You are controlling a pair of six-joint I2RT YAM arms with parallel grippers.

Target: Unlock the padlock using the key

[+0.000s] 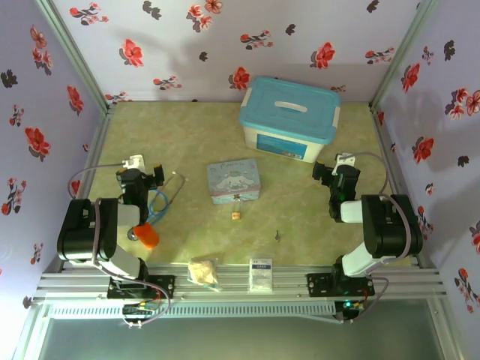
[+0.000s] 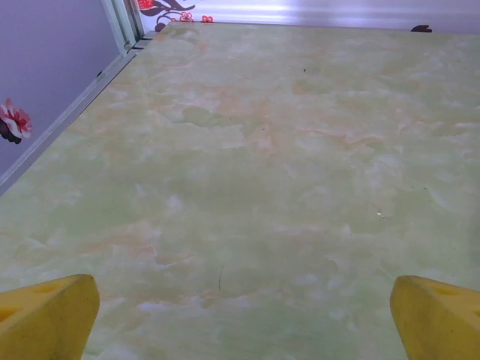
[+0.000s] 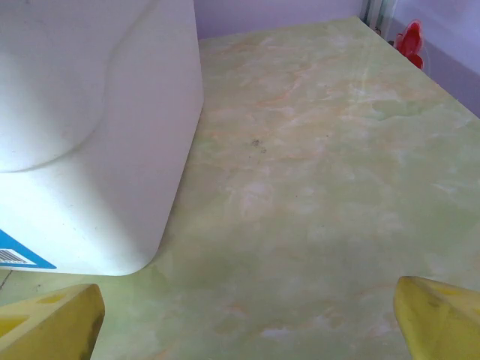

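Left gripper (image 2: pixel 240 326): jaws spread wide, yellow fingertips (image 2: pixel 45 319) at the frame's lower corners. It holds nothing and hangs over bare table near the left edge.

Right gripper (image 3: pixel 240 322): jaws equally wide and empty, near the right edge. The white wall of the storage box (image 3: pixel 90 135) is close ahead on its left.

Padlock (image 1: pixel 236 215): on the table near its centre, just in front of the pastel tin (image 1: pixel 233 181), well apart from both grippers.

Key (image 1: pixel 277 235): lying apart from the padlock, nearer the front edge.

Table (image 1: pixel 187 135): pale green marbled top.

Enclosure: lilac walls (image 1: pixel 187 45) printed with red and dark flowers, and metal frame rails.
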